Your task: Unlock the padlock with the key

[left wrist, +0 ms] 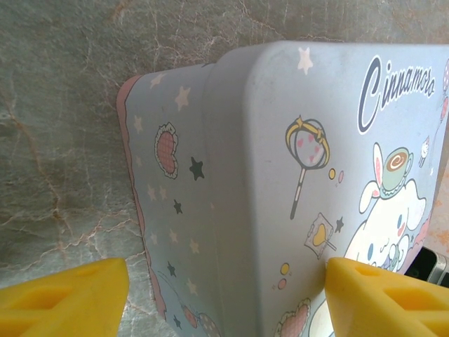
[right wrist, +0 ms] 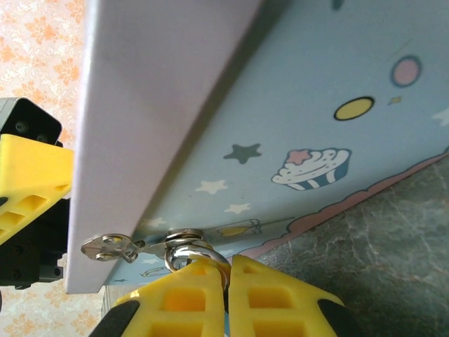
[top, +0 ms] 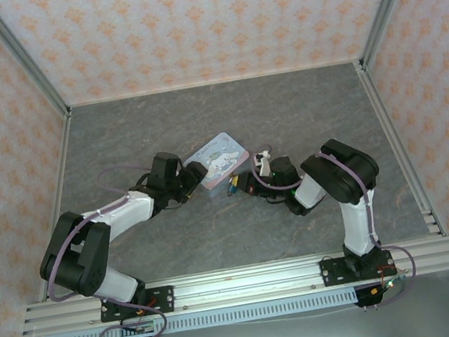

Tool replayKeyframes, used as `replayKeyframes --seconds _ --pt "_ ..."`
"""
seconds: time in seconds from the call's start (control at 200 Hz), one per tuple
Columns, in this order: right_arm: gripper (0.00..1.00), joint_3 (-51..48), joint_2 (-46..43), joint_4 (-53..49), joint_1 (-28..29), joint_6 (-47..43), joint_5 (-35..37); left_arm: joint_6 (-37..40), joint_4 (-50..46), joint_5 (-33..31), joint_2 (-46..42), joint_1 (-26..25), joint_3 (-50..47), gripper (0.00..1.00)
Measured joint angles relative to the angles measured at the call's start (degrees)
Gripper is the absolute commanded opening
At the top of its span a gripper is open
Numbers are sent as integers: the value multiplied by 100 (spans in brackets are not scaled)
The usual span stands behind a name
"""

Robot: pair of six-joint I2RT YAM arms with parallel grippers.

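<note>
A pale blue cartoon tin (top: 219,159) lies mid-table. My left gripper (top: 194,175) stands open at its left corner. In the left wrist view its yellow fingers (left wrist: 66,291) straddle that corner of the tin (left wrist: 245,175) without pinching it. My right gripper (top: 243,186) is at the tin's near edge. In the right wrist view it (right wrist: 228,281) is shut on the silver shackle of the padlock (right wrist: 188,254), which hangs through the tin's hasp (right wrist: 112,246). The lock's body is hidden behind the fingers. A tiny teal and yellow speck (top: 232,189) shows there; I cannot make out the key.
The dark stone-patterned tabletop (top: 200,121) is walled by patterned panels and metal rails (top: 242,281). The left gripper's yellow finger (right wrist: 28,182) shows beyond the tin's edge in the right wrist view. Open floor lies behind and beside the tin.
</note>
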Motion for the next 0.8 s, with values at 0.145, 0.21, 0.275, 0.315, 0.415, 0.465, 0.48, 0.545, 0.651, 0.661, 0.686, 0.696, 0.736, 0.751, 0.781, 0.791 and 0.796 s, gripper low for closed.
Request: replayKeyframes --seconds 0.145,0.21,0.275,0.315,0.415,0.465,0.48,0.545,0.651,0.661,0.686,0.696,0.736,0.751,0.781,0.791,0.796 --pt "6 -59 -17 55 -9 63 83 2 -2 0 0 0 4 73" --pt "5 -87 -37 74 -28 114 120 2 -2 -2 0 0 4 73" --pt "5 -94 -44 105 -48 153 162 2 -2 -2 0 0 4 73" --pt "4 -98 -57 109 -59 188 190 2 -2 -2 0 0 4 73" --pt "4 -101 -76 109 -79 243 240 2 -4 -2 0 0 4 73" --pt "4 -101 -81 109 -87 260 262 2 -9 -2 -2 0 4 74" --pt "4 -103 -85 109 -94 262 273 4 -11 -2 -4 0 4 74" --pt "4 -133 -109 111 -111 286 328 7 -50 -13 -28 0 4 74" --pt "4 -199 -170 109 -155 299 404 22 -170 -17 -94 0 4 76" --pt "4 -205 -179 107 -160 299 409 22 -181 -17 -101 0 4 76" --pt "4 -223 -201 107 -175 297 426 24 -216 -20 -122 0 4 76" --pt "4 -229 -208 107 -175 297 433 22 -234 -17 -129 0 4 77" --pt "4 -267 -258 103 -197 293 461 26 -304 -20 -168 0 4 78" --pt "4 -284 -282 103 -199 293 476 26 -337 -22 -186 -2 4 78" --pt "4 -321 -341 94 -212 280 496 37 -396 -28 -223 -7 4 79" --pt "4 -332 -361 92 -214 275 503 44 -420 -37 -236 -7 4 80" --pt "4 -337 -367 92 -214 275 503 44 -431 -42 -240 -7 4 80"
